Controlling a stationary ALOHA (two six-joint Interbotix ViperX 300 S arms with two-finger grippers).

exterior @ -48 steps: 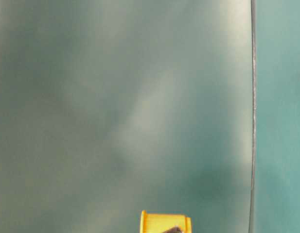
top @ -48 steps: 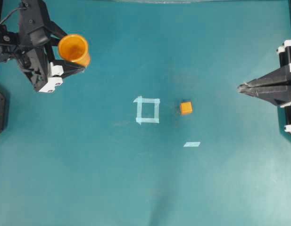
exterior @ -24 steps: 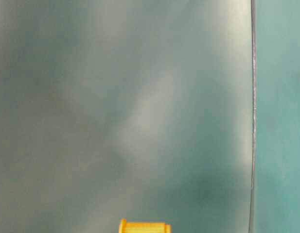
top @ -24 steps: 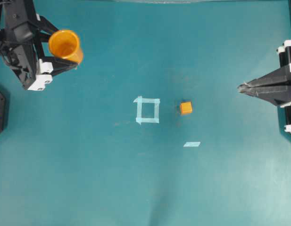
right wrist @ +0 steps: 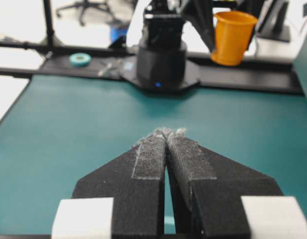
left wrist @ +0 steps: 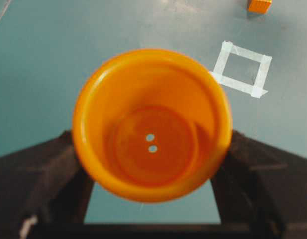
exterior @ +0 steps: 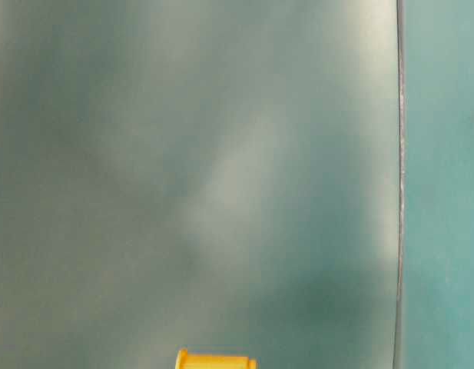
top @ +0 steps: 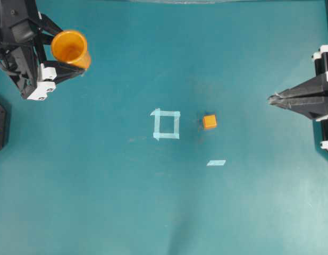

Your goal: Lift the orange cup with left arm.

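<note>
Gripping the orange cup [top: 70, 49] between its two black pointed fingers, the left gripper [top: 61, 49] is holding it at the far left top corner of the overhead view, well apart from everything else on the table. The jaws are standing about a cup's width apart, pressing on opposite sides of the tapered plastic wall, and white blocks are showing on the fingers. Seen from the right wrist camera, the orange cup [right wrist: 233, 37] is hanging upright in the air, clear of the green surface, its mouth wider than its base. From the left wrist camera the cup [left wrist: 152, 123] is filling the middle of the picture, showing a smooth glossy round interior, a lighter rim and two small holes in its flat bottom.

The right gripper [top: 272, 99] is sitting at the right edge of the overhead view with its fingers pressed together to a point, holding nothing; up close, the right gripper [right wrist: 165, 133] is showing fuzzy, frayed black padding on its touching tips.

On the matte teal table [top: 100, 186], a square outline of pale tape [top: 166, 124] is lying near the centre, a small orange cube [top: 209, 121] is resting just beside it, and a short strip of tape [top: 216, 162] is lying nearby.
</note>
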